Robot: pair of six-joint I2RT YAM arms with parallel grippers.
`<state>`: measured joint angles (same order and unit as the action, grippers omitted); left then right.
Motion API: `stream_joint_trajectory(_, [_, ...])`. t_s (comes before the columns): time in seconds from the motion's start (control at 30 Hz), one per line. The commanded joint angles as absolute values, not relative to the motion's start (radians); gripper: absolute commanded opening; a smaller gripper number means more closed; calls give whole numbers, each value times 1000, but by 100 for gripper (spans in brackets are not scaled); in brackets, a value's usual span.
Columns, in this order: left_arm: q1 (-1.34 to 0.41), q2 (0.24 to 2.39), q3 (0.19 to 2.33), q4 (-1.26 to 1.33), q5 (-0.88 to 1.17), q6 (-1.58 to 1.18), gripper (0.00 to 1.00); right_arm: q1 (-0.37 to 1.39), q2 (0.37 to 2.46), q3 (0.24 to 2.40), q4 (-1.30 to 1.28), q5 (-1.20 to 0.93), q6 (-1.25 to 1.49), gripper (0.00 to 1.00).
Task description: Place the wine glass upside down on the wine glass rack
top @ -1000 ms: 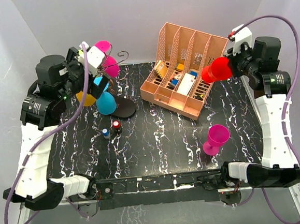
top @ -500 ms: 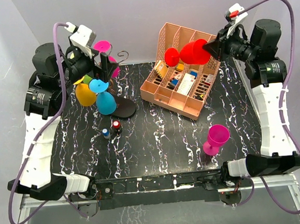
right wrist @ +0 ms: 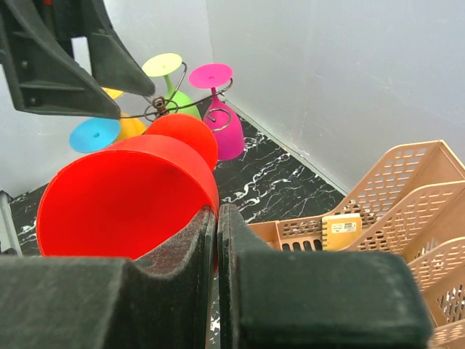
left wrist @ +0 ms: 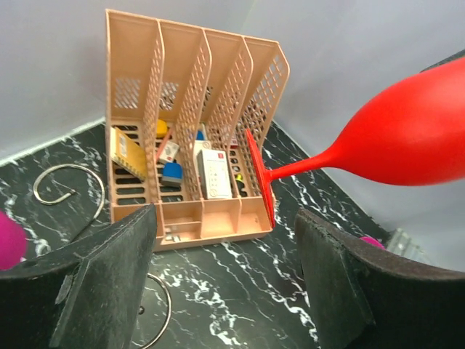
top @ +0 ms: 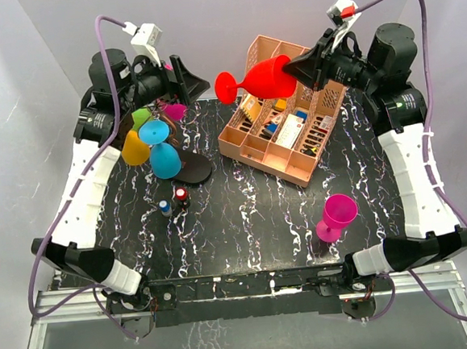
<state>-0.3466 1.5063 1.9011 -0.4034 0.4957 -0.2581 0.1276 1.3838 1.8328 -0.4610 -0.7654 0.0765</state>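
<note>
My right gripper (top: pixel 299 68) is shut on the rim of a red wine glass (top: pixel 264 75) and holds it on its side, high above the table, foot pointing left. In the right wrist view the pads (right wrist: pixel 216 218) pinch the red bowl (right wrist: pixel 123 196). The wine glass rack (top: pixel 191 171), dark wire on a black oval base, carries blue (top: pixel 165 160), yellow (top: pixel 134 148), green and magenta glasses. Its twisted top (right wrist: pixel 156 109) lies just beyond the red glass. My left gripper (top: pixel 195 82) is open and empty, just left of the red foot (left wrist: pixel 259 174).
A peach file organiser (top: pixel 285 110) with cards stands at the back right, below the held glass; it also shows in the left wrist view (left wrist: pixel 189 145). A magenta glass (top: pixel 336 215) stands upright near the front right. Two small bottles (top: pixel 173 201) stand in front of the rack.
My right arm has swung the red glass left, from beside the organiser to above it, toward the rack. My left gripper has moved away from the rack and turned right, open.
</note>
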Motion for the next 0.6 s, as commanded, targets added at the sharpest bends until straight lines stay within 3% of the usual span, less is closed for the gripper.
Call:
stream_joint_trajectory(0.0, [-357,1506,1887,-318,572,-406,73,151,1382,1878,-382,-742,103,8])
stream_joint_trajectory(0.37, [-380,1527,1810,-265,626,-466,62,169,1385,1869,-387,-728,90,8])
stream_joint_trajectory(0.57, [-385,1546,1798,-241,643,-488,49,171,1373,1848,-381,-732,87,8])
